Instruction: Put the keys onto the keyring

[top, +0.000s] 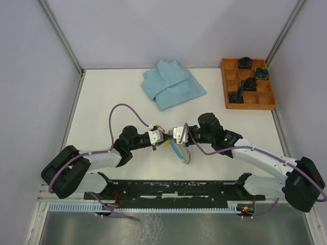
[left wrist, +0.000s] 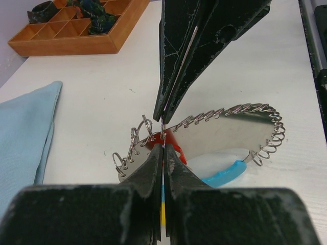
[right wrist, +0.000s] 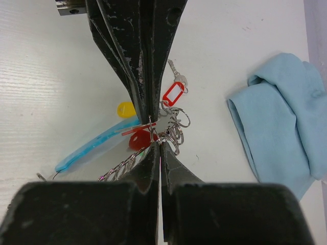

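Between left tool (left wrist: 162, 149) and right tool (right wrist: 157, 141), the keyring (left wrist: 240, 108) sits pinched.

Keyring (top: 185, 154) near centre of table (top: 102, 92); cloth (top: 173, 84) behind; tray (top: 249, 107) back right.

1. My left arm (top: 102, 159) reaches in from the left, elbow bent
2. My right arm (top: 255, 155) mirrors it from the right
3. My left gripper (top: 164, 140) and right gripper (top: 177, 135) meet tip to tip in the middle
4. Both pairs of fingers (left wrist: 148, 168) are pressed tight together, no gap showing
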### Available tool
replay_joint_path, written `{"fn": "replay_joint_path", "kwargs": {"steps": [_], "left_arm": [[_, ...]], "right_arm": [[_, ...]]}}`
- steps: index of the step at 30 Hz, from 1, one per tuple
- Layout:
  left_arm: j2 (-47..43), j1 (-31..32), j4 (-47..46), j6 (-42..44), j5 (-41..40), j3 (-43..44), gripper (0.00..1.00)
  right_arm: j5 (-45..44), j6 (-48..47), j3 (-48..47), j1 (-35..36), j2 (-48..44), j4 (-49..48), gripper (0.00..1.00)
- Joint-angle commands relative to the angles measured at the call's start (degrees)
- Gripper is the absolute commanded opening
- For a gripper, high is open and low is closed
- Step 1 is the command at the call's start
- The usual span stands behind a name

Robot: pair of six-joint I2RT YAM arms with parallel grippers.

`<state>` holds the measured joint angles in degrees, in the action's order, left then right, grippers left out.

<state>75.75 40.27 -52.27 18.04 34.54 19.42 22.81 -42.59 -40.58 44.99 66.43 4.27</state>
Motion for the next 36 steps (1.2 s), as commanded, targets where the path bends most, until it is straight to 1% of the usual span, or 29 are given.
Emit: {"fn": "replay_joint_path", "kwargs": {"steps": [1, 27, 36], "left_arm": [[-0.4, 0.2, -1.6, -1.6, -0.5, 2.3, 0.03], [-1.4, 0.2, 0.3, -1.0, -2.5, 1.7, 0.03], [-1.3, 0.2, -1.1, -1.7, -0.8, 1.7, 0.03]], "right_arm": [[0.9, 1.0, -0.5, 0.3, -1.3, -4.0, 0.01], [-0.7, 1.5, -0.6, 0.3, -1.2, -4.1, 0.01], [-0.2, 1.5, -0.6, 0.3, -1.2, -4.1, 0.01]]}}
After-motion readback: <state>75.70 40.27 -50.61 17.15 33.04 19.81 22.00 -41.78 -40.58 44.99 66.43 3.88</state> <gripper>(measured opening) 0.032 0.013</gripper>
